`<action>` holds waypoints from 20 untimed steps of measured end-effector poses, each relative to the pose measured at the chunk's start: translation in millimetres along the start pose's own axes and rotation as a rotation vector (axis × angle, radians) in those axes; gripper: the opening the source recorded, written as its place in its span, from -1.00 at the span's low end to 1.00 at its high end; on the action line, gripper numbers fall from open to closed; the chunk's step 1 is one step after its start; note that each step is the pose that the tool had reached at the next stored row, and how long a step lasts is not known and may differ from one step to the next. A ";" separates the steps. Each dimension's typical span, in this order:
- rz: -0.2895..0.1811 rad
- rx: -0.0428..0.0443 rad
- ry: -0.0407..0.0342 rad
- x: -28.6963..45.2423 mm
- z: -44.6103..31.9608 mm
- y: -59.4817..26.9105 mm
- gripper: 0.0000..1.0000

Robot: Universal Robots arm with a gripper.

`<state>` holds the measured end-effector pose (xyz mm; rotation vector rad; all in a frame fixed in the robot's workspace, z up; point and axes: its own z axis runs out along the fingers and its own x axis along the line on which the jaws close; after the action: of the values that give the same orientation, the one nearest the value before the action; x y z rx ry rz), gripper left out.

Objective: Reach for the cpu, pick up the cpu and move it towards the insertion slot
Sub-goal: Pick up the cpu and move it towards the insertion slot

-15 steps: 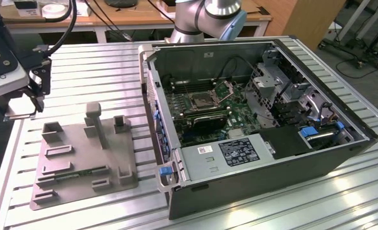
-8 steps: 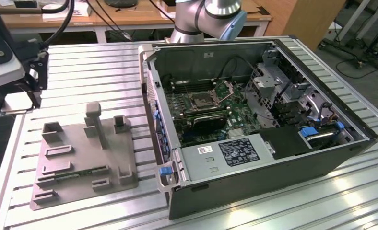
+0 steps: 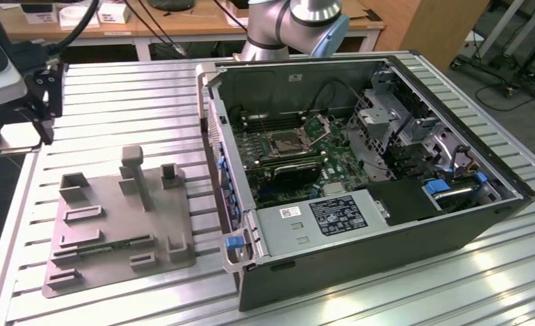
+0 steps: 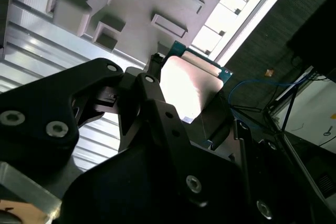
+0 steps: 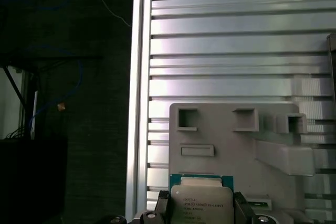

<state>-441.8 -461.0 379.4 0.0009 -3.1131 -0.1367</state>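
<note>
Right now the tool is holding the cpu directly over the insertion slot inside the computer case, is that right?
Not quite. The tool does hold the cpu, but at the exterior view's left, above the grey fixture, well apart from the computer case and its insertion slot. The exterior view shows this.

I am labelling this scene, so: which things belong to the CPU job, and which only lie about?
Job: gripper, shut on the cpu; insertion slot in the case.
Lying about: grey fixture; green circuit strip on it.
</note>
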 end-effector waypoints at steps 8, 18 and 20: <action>0.000 -0.0001 -0.0002 0.2 -8.3 0.7 0.09; 0.000 0.0001 0.0002 -0.2 -8.8 0.8 0.09; 0.000 0.0000 0.0001 -1.5 -8.7 0.7 0.09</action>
<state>-440.1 -461.1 388.1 0.0010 -3.1130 -0.1366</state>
